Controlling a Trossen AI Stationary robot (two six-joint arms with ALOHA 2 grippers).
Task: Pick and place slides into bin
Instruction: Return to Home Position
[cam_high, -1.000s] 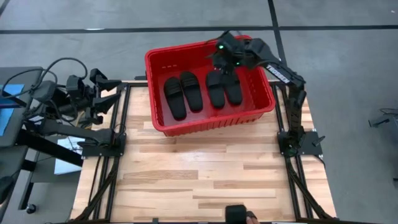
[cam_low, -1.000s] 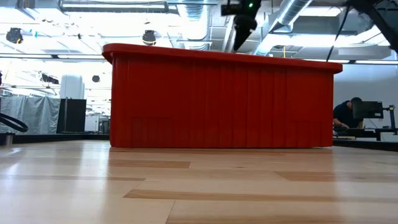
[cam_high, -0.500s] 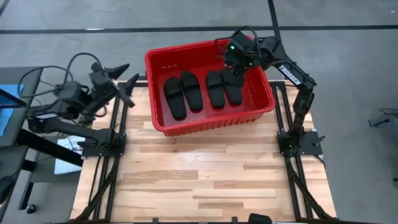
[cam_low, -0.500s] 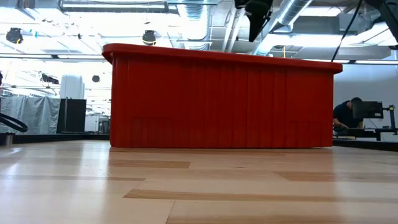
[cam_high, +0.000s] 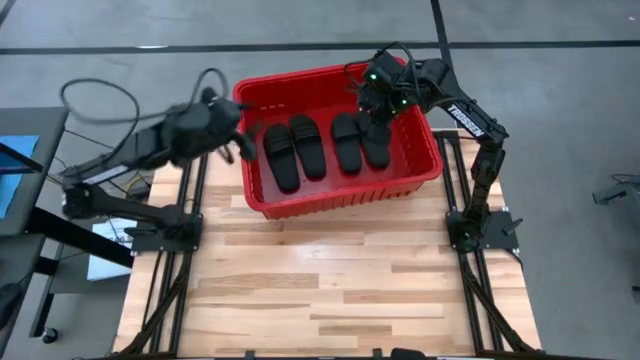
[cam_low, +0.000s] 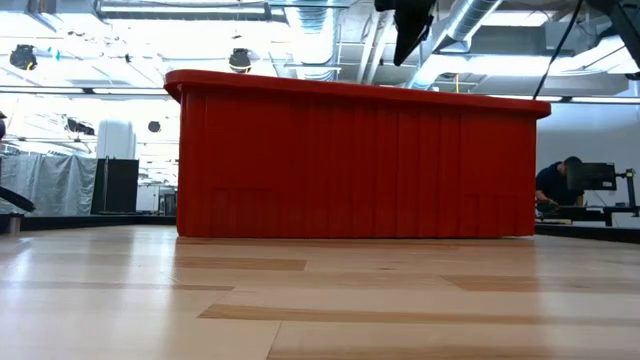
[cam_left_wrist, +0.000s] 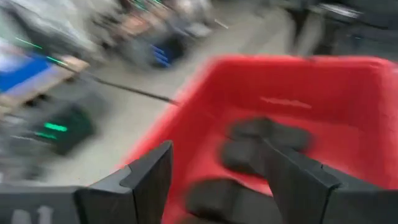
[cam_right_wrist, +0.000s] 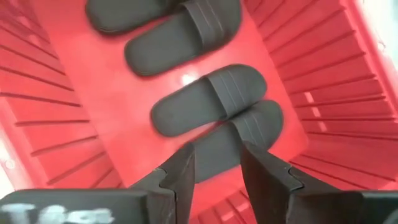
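Four black rubbery slides (cam_high: 308, 146) lie flat, side by side, in the bright red ribbed plastic bin (cam_high: 340, 196) at the pale wooden table's (cam_high: 330, 280) far edge. Right gripper (cam_right_wrist: 216, 152) hangs over the bin's far right corner, fingers apart, empty. To home cleanly, rise above the rim first, then fold back. Left gripper (cam_left_wrist: 214, 165), fingers apart, is beside the bin's left wall, seemingly clear though blurred. Half a second ago it was off the table's left edge; right arm unchanged.

White lettering "TROSSEN" stands on the right arm (cam_high: 466, 117).
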